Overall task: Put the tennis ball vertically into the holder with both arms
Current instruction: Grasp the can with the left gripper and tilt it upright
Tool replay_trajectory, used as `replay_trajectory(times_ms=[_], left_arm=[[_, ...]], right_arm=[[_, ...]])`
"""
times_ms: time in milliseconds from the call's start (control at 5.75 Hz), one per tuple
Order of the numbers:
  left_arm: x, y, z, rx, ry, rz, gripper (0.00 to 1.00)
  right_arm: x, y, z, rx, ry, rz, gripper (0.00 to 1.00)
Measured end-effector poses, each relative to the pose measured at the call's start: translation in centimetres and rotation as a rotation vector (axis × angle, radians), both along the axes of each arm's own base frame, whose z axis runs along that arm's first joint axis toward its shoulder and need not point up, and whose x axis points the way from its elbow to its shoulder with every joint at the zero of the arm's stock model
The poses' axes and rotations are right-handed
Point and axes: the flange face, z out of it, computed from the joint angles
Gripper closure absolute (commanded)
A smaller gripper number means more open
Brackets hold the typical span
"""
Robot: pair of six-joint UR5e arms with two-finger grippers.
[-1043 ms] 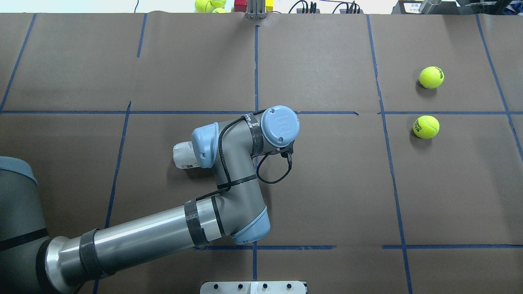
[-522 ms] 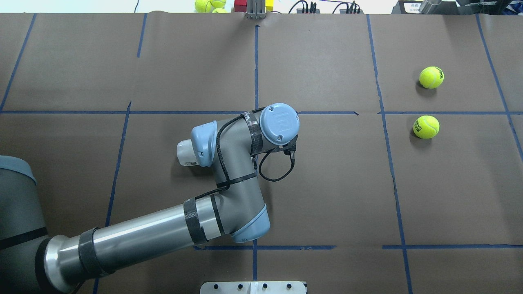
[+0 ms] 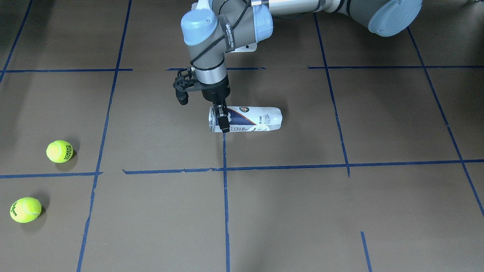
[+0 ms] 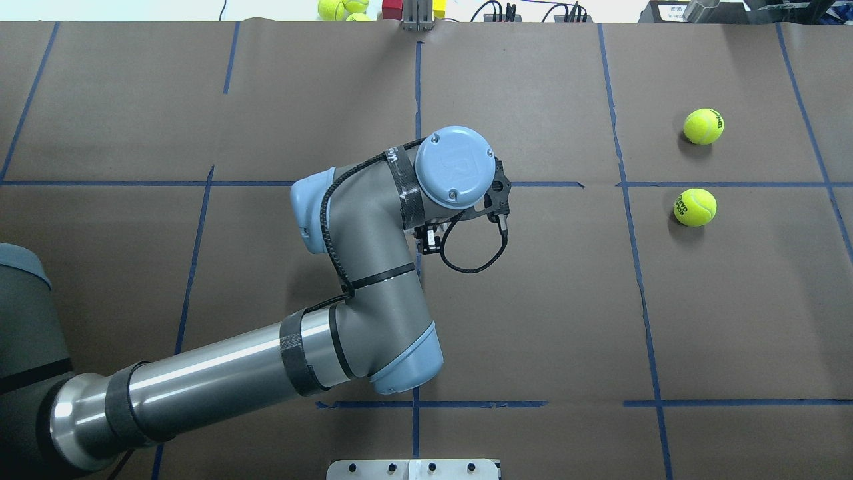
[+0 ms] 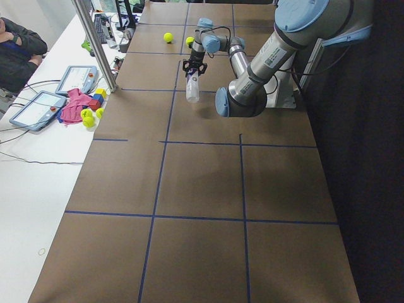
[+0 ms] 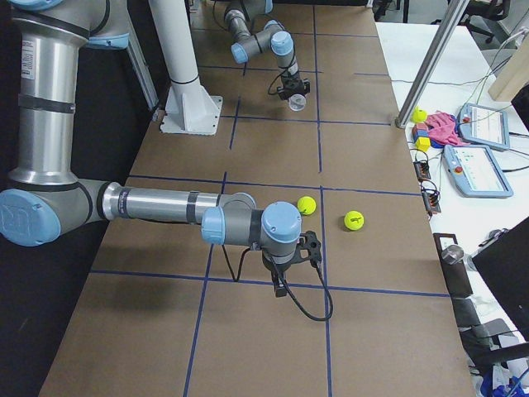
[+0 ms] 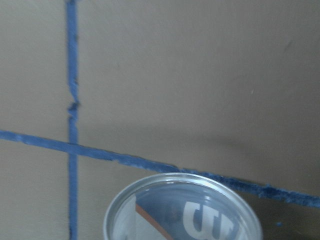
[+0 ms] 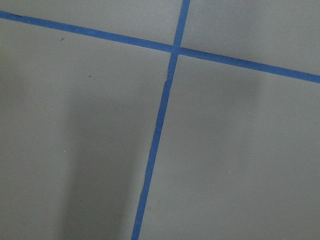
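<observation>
White-and-navy holder [image 3: 253, 120], yellow-green tennis balls [image 3: 59, 151], brown table [image 3: 378, 211], blue tape grid [image 3: 226, 211]

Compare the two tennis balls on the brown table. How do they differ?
The near ball, nearer the robot, carries black block lettering; the far ball shows only a small dark logo. The near ball lies on the robot's side of a blue tape line; the far ball lies beyond it, in the next square. Both are yellow-green, look alike in size and rest loose on the table.
</observation>
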Motion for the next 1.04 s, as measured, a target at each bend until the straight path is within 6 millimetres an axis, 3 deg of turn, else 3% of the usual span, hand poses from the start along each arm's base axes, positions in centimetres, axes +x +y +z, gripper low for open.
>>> replay_trajectory(times_ms=[174,348,522,1043], left_arm=[[-2.3,0.5,-2.4,0.016,0.107,-0.021,0.37],[-4.5,0.8,-3.5,0.004,0.244,-0.033,0.36],[-6.9,1.1,-3.1,-0.009,0.392,-0.031,0.36],[-12.3,3.5,2.1,-0.001,0.842,-0.051,0.36]], right_arm=[[0.0,-0.1,-0.1,0.001,0.000,0.000,0.00],[0.0,-0.1,-0.1,0.003,0.000,0.000,0.00],[0.0,-0.1,-0.2,0.004,0.000,0.000,0.00],[0.0,-0.2,-0.2,0.005,0.001,0.000,0.00]])
